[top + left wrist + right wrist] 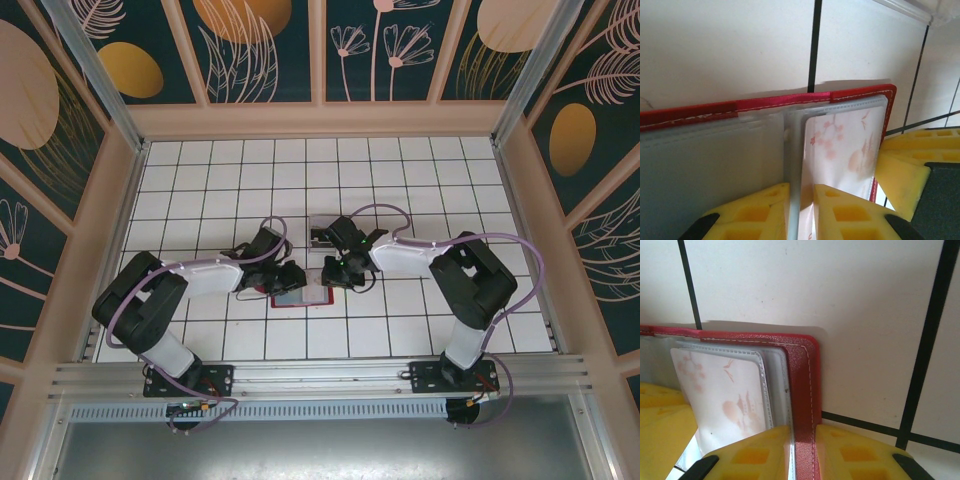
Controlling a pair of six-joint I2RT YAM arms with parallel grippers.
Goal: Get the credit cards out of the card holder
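Likely light and floppy, the card holder [300, 298] lies open on the worktop [400, 170], left hand [801, 192] open over its clear sleeve [792, 150], right hand [802, 432] pinching its red cover [802, 385]; the stiff, slick blossom-printed card [845, 145] inside wants an edge grip.

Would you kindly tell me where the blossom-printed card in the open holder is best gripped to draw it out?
Probably by its inner edge, beside the spine, approaching from the holder's middle. The blossom-printed card lies flat in a clear sleeve whose stitched seams close its outer edge and one adjoining, and the right gripper clamps the red cover on that outer side.
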